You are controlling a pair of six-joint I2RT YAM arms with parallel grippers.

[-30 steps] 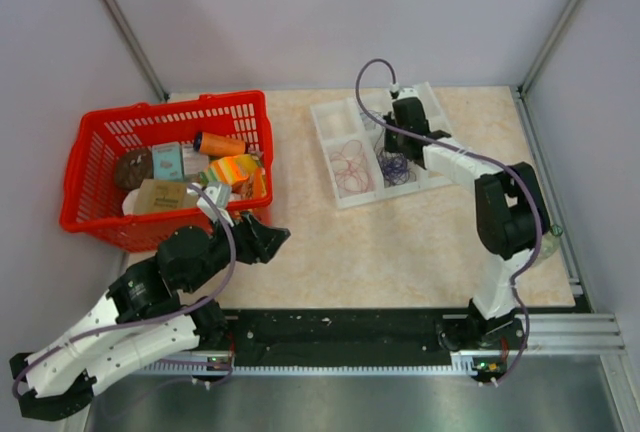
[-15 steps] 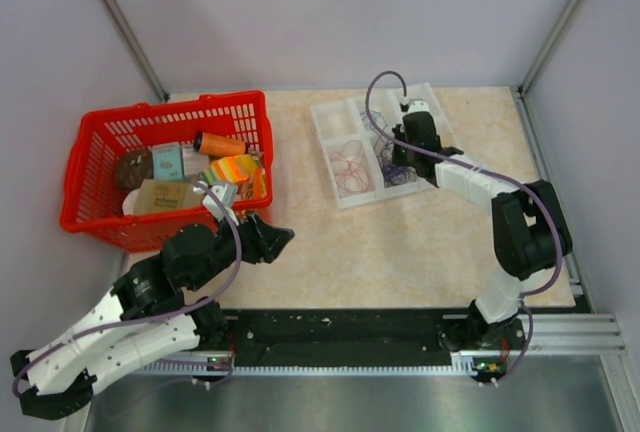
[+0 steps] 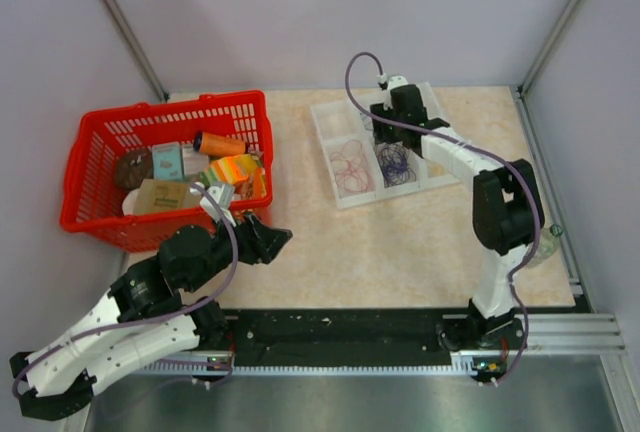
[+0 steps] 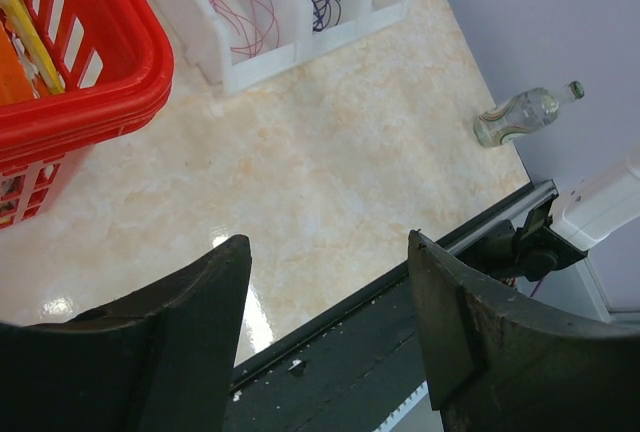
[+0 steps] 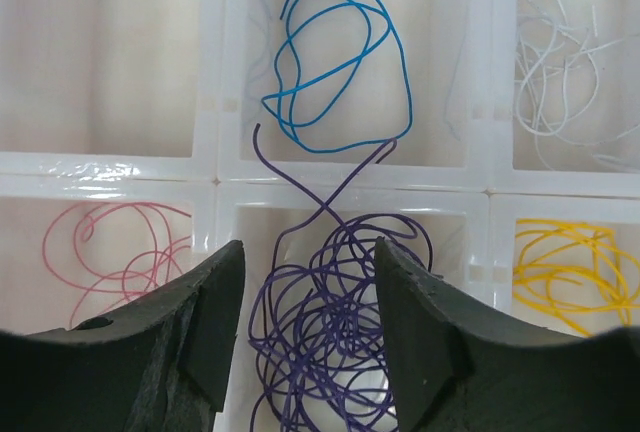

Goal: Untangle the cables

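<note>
The cables lie sorted in a white divided tray point(image 5: 350, 182). A tangled purple bunch point(image 5: 340, 337) fills the compartment below my right gripper point(image 5: 310, 245), which hovers open and holds nothing. One purple strand crosses the divider up to a blue loop point(image 5: 335, 62). Pink point(image 5: 120, 257), yellow point(image 5: 575, 272) and white point(image 5: 565, 72) cables fill neighbouring compartments. From above, the right gripper point(image 3: 388, 132) hangs over the tray point(image 3: 325, 117). My left gripper point(image 4: 328, 240) is open and empty above the table's near edge, far from the tray point(image 4: 260, 67).
A red basket point(image 3: 170, 107) full of boxes and packets stands at the left, close to the left gripper point(image 3: 275, 237). A small clear bottle point(image 4: 520, 112) stands by the right wall. A black rail point(image 3: 340, 332) runs along the near edge.
The right gripper swung toward the near right over the tray, then back to the far left, and its jaws now stand open. The left arm has barely moved.
</note>
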